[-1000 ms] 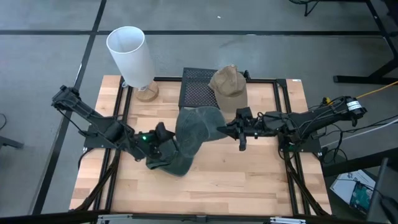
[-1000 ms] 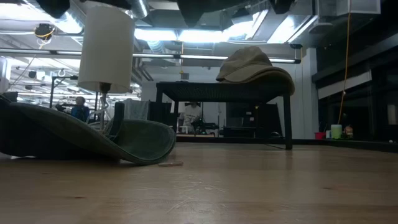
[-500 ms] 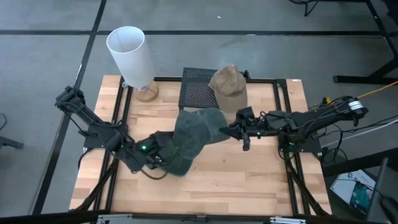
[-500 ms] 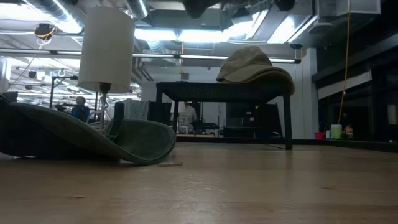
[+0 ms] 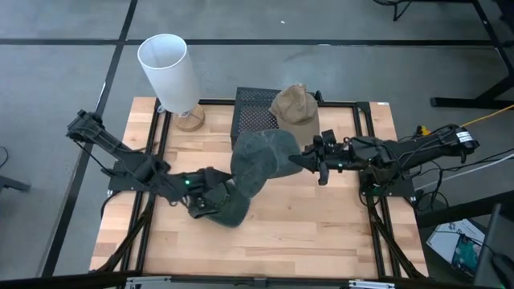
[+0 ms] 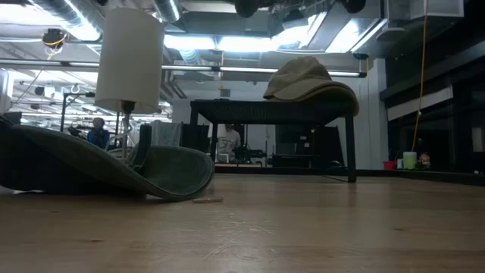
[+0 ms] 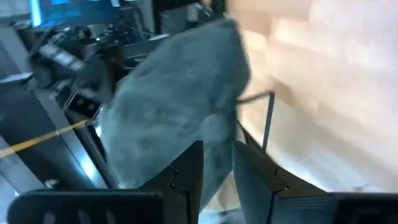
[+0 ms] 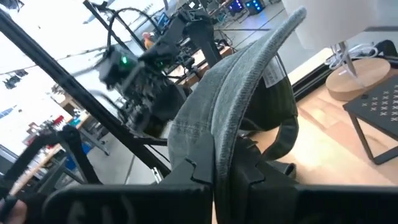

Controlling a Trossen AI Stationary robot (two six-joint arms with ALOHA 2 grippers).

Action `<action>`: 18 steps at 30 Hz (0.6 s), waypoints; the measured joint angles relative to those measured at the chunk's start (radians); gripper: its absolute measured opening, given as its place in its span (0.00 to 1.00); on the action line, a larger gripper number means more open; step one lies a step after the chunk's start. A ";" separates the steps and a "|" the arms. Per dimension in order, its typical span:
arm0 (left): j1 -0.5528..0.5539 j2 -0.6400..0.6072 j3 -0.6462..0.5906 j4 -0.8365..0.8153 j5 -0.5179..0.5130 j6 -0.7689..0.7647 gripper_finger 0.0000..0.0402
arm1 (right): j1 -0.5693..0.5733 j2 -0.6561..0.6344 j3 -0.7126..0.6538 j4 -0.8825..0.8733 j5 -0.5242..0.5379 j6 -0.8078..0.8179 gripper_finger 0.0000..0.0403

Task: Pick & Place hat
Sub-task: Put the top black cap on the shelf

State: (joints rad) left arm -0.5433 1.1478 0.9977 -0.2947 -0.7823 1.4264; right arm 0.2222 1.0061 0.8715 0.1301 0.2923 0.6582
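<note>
The wooden table [image 5: 321, 233] carries, at its far edge, a white-shaded lamp [image 5: 169, 68] on the left and a small black mesh stand [image 5: 253, 112] near the middle, with a tan cap [image 5: 295, 108] resting on the stand's right part. The task's thing, a grey-green hat [image 5: 249, 172], hangs over the middle of the table from the right gripper alone; a separate green hat lies low by the left arm. The left gripper [image 5: 210, 195] is near the held hat; its wrist view shows the two fingers [image 7: 186, 171] a little apart and empty with the hat beyond their tips, so they do not yet pinch the cloth. The right gripper [image 5: 309, 160] is at the hat's right edge, and its wrist view shows the fingers [image 8: 199, 171] pressed close on the upturned brim, pinching it. Judging by this, the step in hand is bringing the left gripper in to the hat: only the right arm has it, already held up off the wood. The next move likely calls for carrying it toward the stand, keeping the grip firm so the soft fabric does not slip or sag, and clearing the cap.
</note>
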 joint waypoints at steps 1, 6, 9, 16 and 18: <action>0.009 0.016 0.000 0.001 -0.009 0.036 0.20 | -0.007 0.000 0.000 0.002 -0.010 0.012 0.04; 0.034 0.078 0.000 0.068 -0.031 0.092 0.23 | -0.034 -0.001 0.000 0.018 -0.057 0.042 0.04; 0.026 0.090 -0.002 0.126 -0.031 0.103 0.27 | -0.046 -0.003 0.000 0.010 -0.063 0.048 0.04; 0.014 0.089 -0.002 0.176 -0.034 0.092 0.40 | -0.088 -0.005 0.000 0.009 -0.128 0.068 0.04; 0.014 0.089 -0.002 0.179 -0.033 0.066 0.46 | -0.098 -0.006 0.000 0.009 -0.139 0.074 0.04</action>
State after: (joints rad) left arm -0.5293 1.2366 0.9962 -0.1160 -0.8154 1.4919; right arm 0.1238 0.9998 0.8715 0.1395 0.1531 0.7320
